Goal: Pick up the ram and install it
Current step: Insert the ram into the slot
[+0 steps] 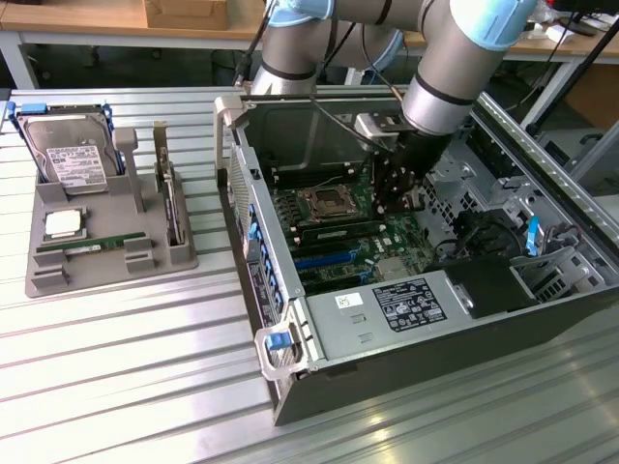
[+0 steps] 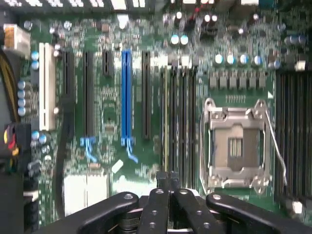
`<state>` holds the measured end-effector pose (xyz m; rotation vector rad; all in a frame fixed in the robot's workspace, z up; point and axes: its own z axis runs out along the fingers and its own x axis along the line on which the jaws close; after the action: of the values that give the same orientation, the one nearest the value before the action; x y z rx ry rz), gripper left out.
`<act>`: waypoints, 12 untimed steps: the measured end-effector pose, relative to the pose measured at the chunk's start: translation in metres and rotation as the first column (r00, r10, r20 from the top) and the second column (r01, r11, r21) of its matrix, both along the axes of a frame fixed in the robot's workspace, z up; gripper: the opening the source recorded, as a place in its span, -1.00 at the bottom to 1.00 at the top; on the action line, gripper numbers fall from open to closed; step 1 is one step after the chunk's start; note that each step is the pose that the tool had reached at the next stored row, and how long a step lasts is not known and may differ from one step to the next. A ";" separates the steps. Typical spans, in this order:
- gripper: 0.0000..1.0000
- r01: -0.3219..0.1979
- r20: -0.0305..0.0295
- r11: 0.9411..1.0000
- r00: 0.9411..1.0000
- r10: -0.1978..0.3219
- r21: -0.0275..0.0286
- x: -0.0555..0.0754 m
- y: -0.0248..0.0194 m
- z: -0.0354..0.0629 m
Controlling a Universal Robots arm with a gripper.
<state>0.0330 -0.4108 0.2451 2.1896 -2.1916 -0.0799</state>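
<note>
Open PC case [image 1: 426,319] on the slatted table [image 1: 126,377], arm reaching inside. Grey parts tray [image 1: 106,242] at the exterior view's left holds a hard drive [image 1: 70,155], a silver CPU [image 1: 63,224], an upright card [image 1: 170,198] and one ram [image 1: 87,246] stick lying flat, well apart from the hand. Hand [image 2: 168,183] is over the motherboard [image 2: 112,97], fingers pressed together, nothing visibly held. Just ahead of it are the memory slots [image 2: 178,117], a green strip seated in one; CPU socket [image 2: 236,146] beside them.
</note>
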 end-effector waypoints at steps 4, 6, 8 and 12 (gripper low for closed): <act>-0.80 0.000 -0.029 1.000 1.000 0.000 0.000 0.042 -0.0003 -0.0002; -0.80 0.000 -0.031 1.000 1.000 0.000 0.000 0.053 -0.0006 0.0021; -0.80 0.000 -0.031 1.000 1.000 0.000 0.000 0.055 -0.0005 0.0098; -0.80 0.000 -0.031 1.000 1.000 0.000 0.000 0.057 -0.0006 0.0406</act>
<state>0.0900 -0.4114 0.2857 2.1732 -2.1759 -0.1126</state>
